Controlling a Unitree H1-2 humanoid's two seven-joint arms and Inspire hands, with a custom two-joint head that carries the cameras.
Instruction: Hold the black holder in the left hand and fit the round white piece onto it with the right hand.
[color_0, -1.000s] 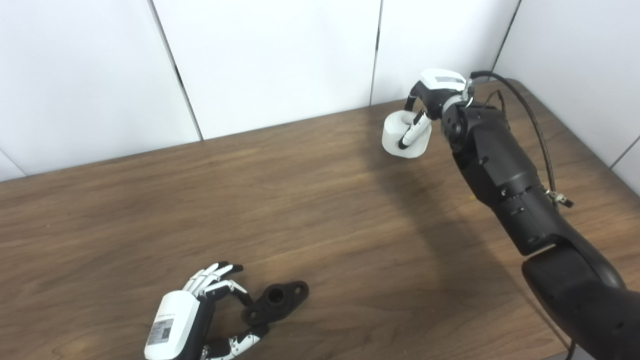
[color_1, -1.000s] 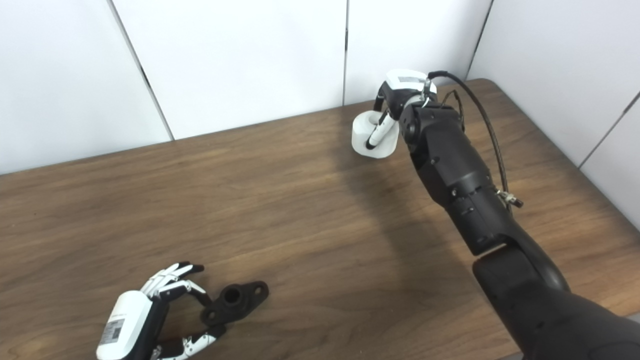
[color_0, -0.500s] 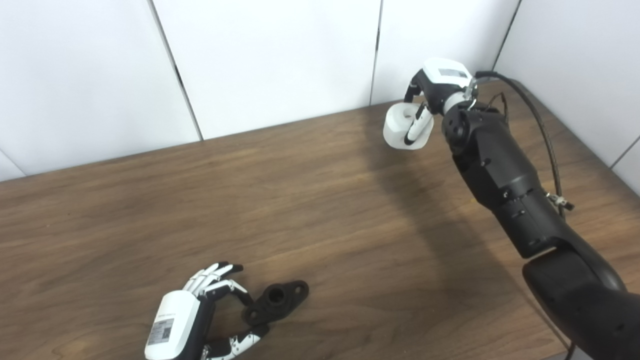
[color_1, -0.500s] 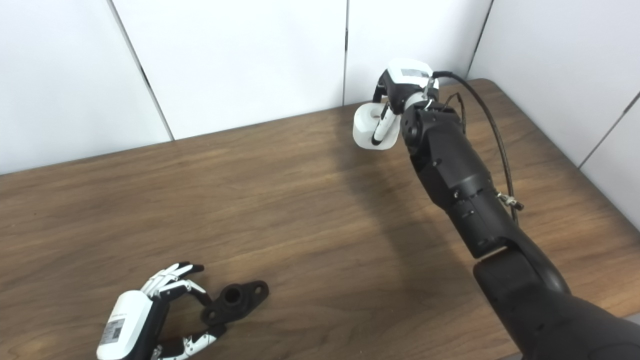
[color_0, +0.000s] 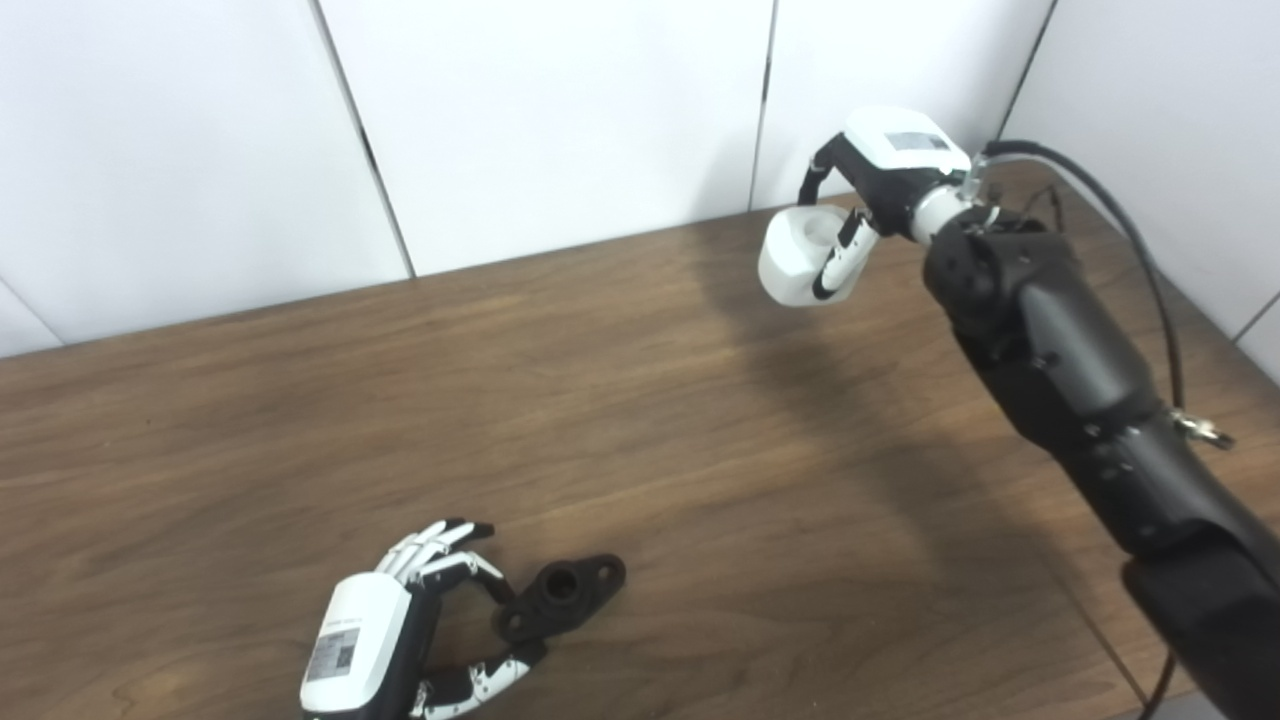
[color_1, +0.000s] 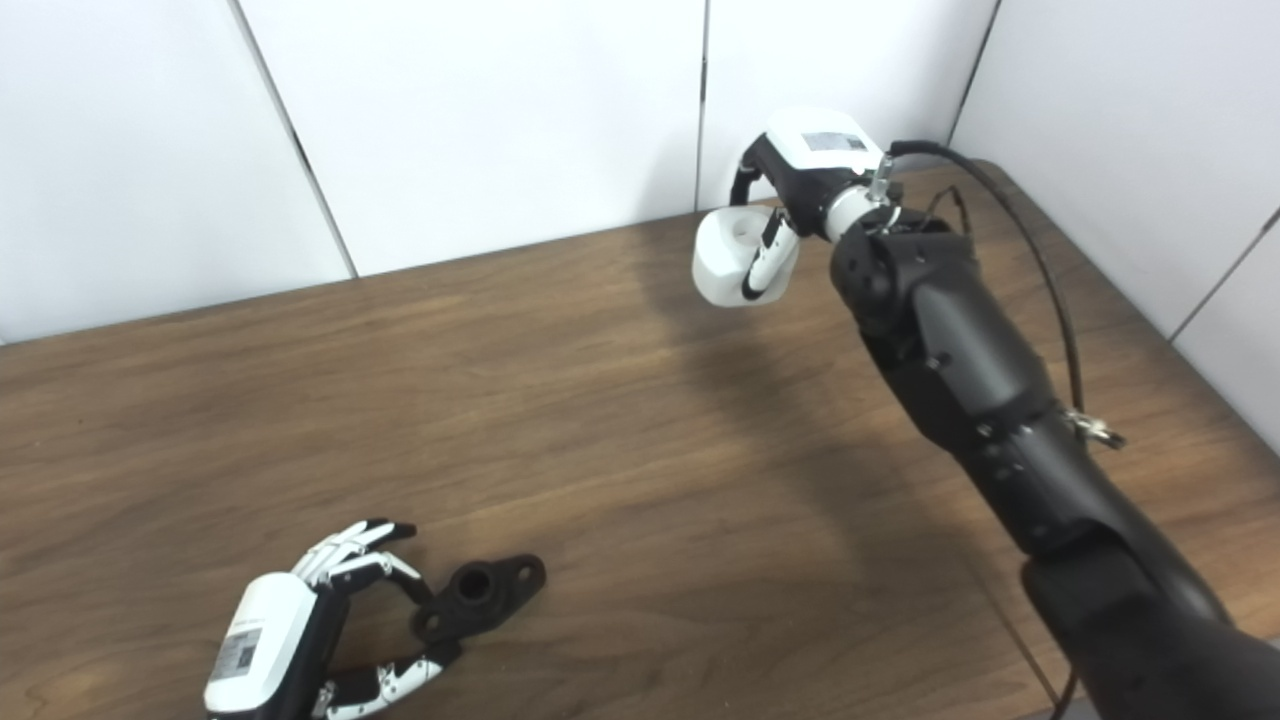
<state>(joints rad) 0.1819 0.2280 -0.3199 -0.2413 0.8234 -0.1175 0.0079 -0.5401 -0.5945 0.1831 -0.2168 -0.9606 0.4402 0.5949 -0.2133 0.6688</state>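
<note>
Bare wooden table (color_0: 700, 420) between hands.

A dark wood-grain table (color_0: 640, 400) stands against white panelled walls (color_0: 560, 110) (dark seams).

A dark brown wood-grain table (color_0: 620, 400) is filling most of the view, its far edge running against white wall panels and its right corner rounding off at about two o'clock. A small black plastic holder with a round central socket and two flat mounting ears (color_0: 560, 595) is held by one ear in the left hand at about seven o'clock, near the front edge.
</note>
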